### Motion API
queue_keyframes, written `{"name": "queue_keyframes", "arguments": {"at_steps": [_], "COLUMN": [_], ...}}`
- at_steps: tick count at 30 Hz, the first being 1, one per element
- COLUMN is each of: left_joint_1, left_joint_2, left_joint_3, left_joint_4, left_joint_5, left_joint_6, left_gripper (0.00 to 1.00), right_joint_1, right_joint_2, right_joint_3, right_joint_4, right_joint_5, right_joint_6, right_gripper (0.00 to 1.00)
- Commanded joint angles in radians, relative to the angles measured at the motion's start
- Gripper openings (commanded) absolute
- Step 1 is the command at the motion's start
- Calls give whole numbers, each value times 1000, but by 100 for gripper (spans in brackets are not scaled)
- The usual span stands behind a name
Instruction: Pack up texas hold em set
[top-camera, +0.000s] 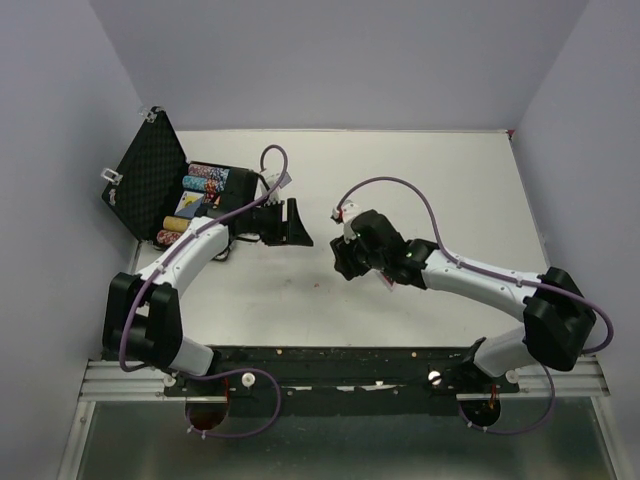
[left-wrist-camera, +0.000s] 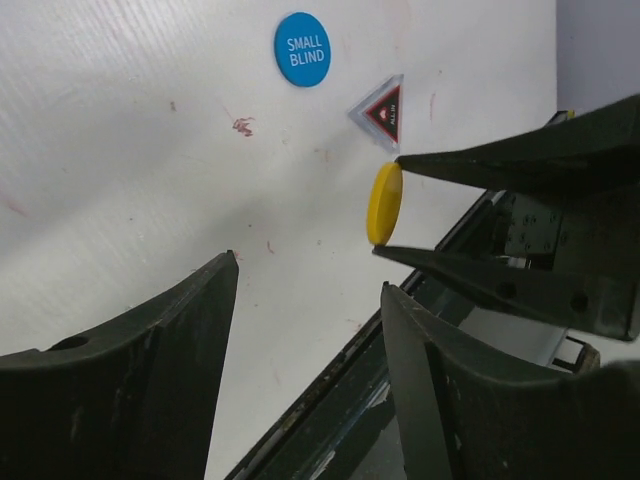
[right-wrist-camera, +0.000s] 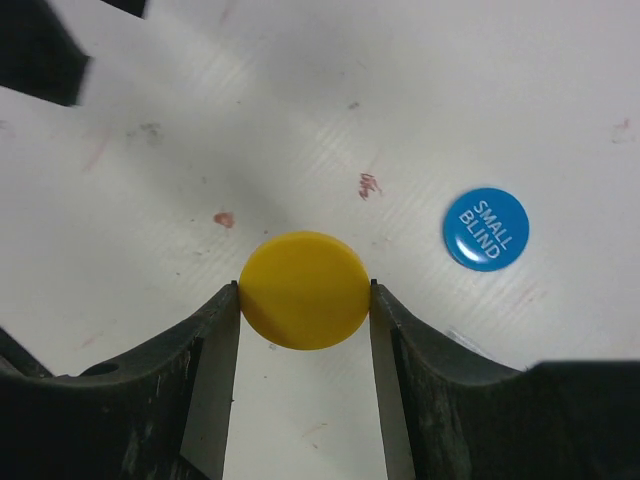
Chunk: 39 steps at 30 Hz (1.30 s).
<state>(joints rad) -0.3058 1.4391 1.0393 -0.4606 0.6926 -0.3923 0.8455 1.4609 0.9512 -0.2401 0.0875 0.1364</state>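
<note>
Done: multicoloured chips (top-camera: 205, 185) sat in rows inside the small black hinged case with silver corners (top-camera: 150, 180), and a round yellow plastic disc (right-wrist-camera: 304, 292) was off the white desk (top-camera: 430, 190) and in my grip.
Left, as I judged it: the yellow piece had to go into the case, two loose pieces had to be gathered, and the lid had to be shut. The job was well short of finished.
My right end effector (right-wrist-camera: 303, 286): its two dark tapered fingers were clamped on opposite edges of the round yellow plastic disc. The disc was smooth and flat-faced, with a thick, softly rounded rim.
My left end effector (left-wrist-camera: 308, 272): the jaws were apart with nothing between them, pointed at the held disc from close by. Its fingers were matte black wedges.
Desk surface: a matte, faintly ribbed sheet flecked with small reddish marks. I could not tell whether any of them was a die.
Round blue plastic disc (left-wrist-camera: 302, 49): glossy and printed "SMALL BLIND" in white, it lay flat on the desk beyond the held piece.
Triangular token (left-wrist-camera: 381, 113): it had a clear rim and a dark, red-trimmed centre. It lay flat near the blue disc, not touching it.
Case: it stood open at the far left of the desk, its lid lined with egg-crate foam and tilted back.
</note>
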Motion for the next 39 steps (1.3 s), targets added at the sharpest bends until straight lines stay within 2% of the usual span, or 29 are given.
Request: {"name": "queue_keyframes", "arguments": {"at_steps": [1,10,19,32,39], "left_joint_1": [-9,-45,-92,-111,-111], "left_joint_2": [24,76,122,153,158], "left_joint_3": [-10,-18,-15,-13,-13], "left_joint_4": [60,94,106,114,120], "left_joint_5": [122,242,280,311,320], "left_joint_6": [-43,-72,-88,-100,-106], "left_gripper": [68,63,55,25,8], "right_joint_1": [52,102,121,138,138], "right_joint_2": [-51,-51,-56,-70,-70], "right_joint_3": [-25,-12,-12,-29,-34], "right_joint_4": [111,131,137,156,159], "right_joint_5": [-38,-17,4,63,78], "right_joint_6": [-46,-69,-77,-86,-84], "right_gripper": [36,35,34,34,38]}}
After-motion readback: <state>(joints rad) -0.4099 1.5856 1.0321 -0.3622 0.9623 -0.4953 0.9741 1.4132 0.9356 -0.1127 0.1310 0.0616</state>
